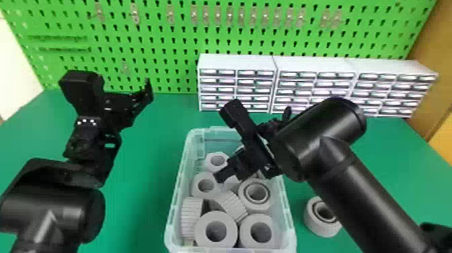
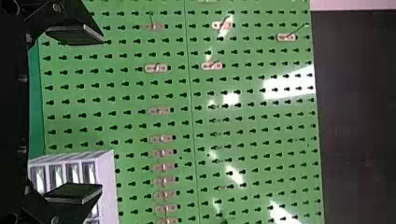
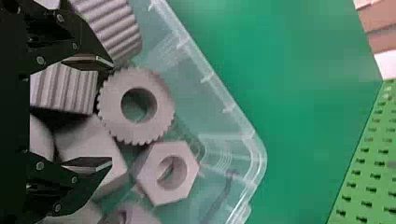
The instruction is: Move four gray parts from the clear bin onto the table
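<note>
The clear bin point(image 1: 171, 215) stands at the front centre of the table, holding several gray parts, among them a round one point(image 1: 228, 235). One gray ring point(image 1: 314, 224) lies on the table right of the bin. My right gripper point(image 1: 218, 180) is over the bin's middle. In the right wrist view my right gripper point(image 3: 88, 112) is open, its fingers apart above the parts; a toothed gray ring point(image 3: 163, 109) and a hexagonal part point(image 3: 149, 179) lie just beyond. My left gripper point(image 1: 149, 91) is raised over the table's left; in its wrist view the left gripper point(image 2: 77, 114) is open and holds nothing.
White drawer cabinets point(image 1: 237, 60) stand along the back of the green table point(image 1: 148, 168). Behind them rises a green pegboard point(image 1: 161, 37) with small metal hooks. The bin's wall point(image 3: 224, 100) runs close beside the parts near my right gripper.
</note>
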Robot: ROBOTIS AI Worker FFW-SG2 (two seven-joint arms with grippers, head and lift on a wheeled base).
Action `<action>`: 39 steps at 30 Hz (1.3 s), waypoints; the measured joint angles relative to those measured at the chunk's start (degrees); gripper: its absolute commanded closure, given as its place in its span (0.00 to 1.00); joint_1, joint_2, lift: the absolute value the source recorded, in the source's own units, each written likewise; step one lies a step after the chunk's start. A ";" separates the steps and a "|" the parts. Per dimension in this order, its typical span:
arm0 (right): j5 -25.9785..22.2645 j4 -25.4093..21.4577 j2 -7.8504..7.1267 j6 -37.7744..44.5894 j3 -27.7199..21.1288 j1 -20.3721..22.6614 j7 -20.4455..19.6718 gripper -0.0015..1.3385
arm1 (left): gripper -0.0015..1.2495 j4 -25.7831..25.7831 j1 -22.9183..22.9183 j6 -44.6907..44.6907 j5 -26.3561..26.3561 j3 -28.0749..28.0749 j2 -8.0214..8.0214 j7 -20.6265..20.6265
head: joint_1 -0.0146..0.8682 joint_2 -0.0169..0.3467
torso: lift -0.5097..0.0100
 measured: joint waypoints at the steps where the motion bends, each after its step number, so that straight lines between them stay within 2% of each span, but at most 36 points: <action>1: -0.49 0.00 -0.06 -0.03 0.37 -0.18 0.00 0.39 | 0.13 0.03 -0.02 0.00 -0.07 0.36 -0.10 0.00 | 0.78 0.14 | 0.89; 8: -2.92 -0.18 -0.46 1.14 2.05 -1.48 0.00 0.39 | 0.13 0.43 -0.07 0.00 -0.61 2.16 -0.79 -0.01 | 0.78 0.14 | 0.89; 11: -3.54 -1.68 -1.02 2.71 2.10 -1.88 0.00 0.39 | 0.13 0.60 -0.12 0.00 -0.84 2.52 -0.82 -0.01 | 0.78 0.14 | 0.89; 17: -5.51 -6.96 -2.86 7.21 1.36 -1.99 0.05 0.40 | 0.13 0.68 0.34 0.00 -1.28 3.51 -1.01 -0.01 | 0.78 0.14 | 0.89; 24: -9.72 -10.40 -4.65 10.91 0.00 -0.92 0.25 0.40 | 0.13 0.97 0.24 0.24 -1.93 4.26 -1.36 -0.01 | 0.78 0.14 | 0.89; 35: -12.10 -13.65 -7.69 11.58 -1.03 1.56 0.26 0.40 | 0.13 1.27 0.32 0.32 -2.13 4.69 -1.94 -0.01 | 0.78 0.14 | 0.89; 39: -13.41 -14.66 -9.26 11.59 -0.96 2.07 0.26 0.40 | 0.13 1.39 0.23 0.35 -2.18 4.55 -2.12 -0.01 | 0.78 0.14 | 0.89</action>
